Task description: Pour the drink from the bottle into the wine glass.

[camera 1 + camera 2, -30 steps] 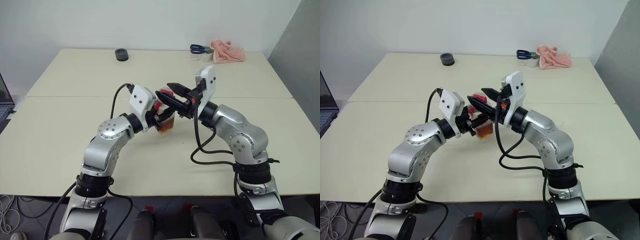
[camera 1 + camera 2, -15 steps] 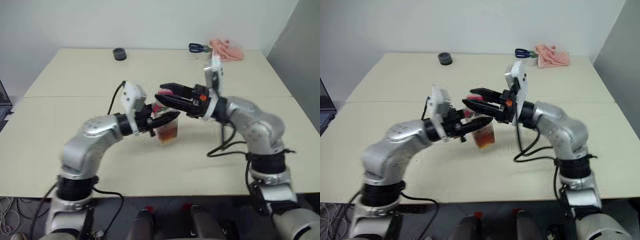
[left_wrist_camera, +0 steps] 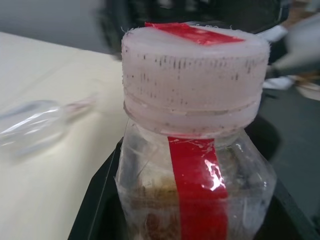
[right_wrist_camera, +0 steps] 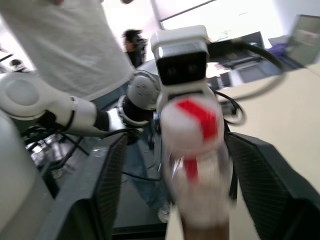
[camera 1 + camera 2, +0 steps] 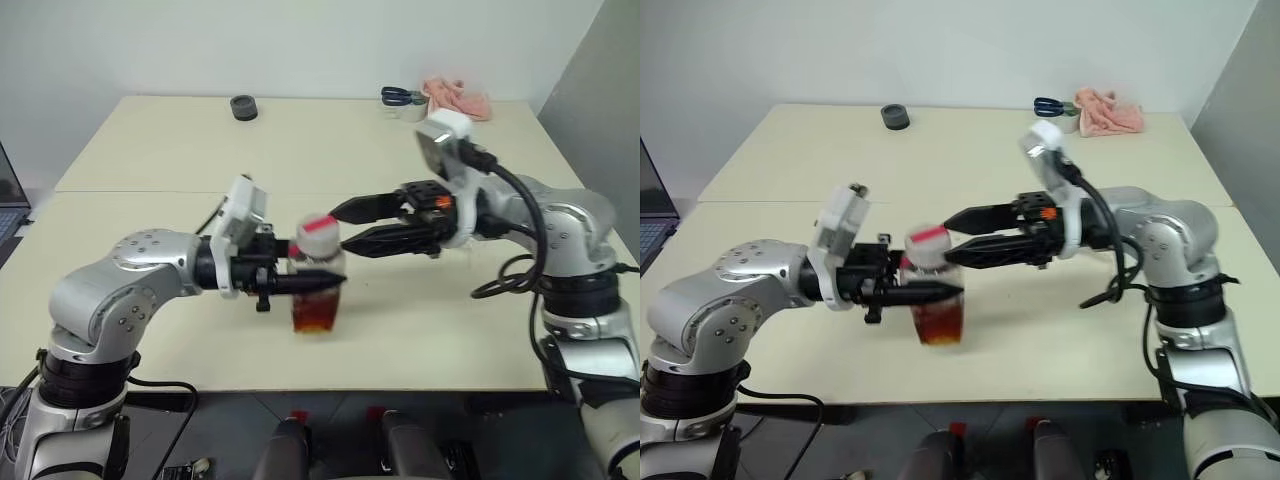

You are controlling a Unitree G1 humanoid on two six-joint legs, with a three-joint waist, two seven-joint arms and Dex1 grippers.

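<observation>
Bottle [image 5: 318,285], small, clear plastic and squarish, with a white cap bearing a red strip and amber-brown drink [image 5: 316,312] in its lower half, is what I see held upright above the near middle of the cream table [image 5: 150,150] in my left gripper [image 5: 325,282], whose black fingers are clamped on its body just under the cap. My right gripper [image 5: 338,226] reaches in from the right with its jaws spread wide, one finger either side of the cap and neither touching it. On the far edge I note a dark round object [image 5: 243,107], blue-handled scissors [image 5: 397,96] and a pink cloth [image 5: 458,100]; the left wrist view shows a clear wine glass [image 3: 35,120], blurred, on the table beyond the bottle.
</observation>
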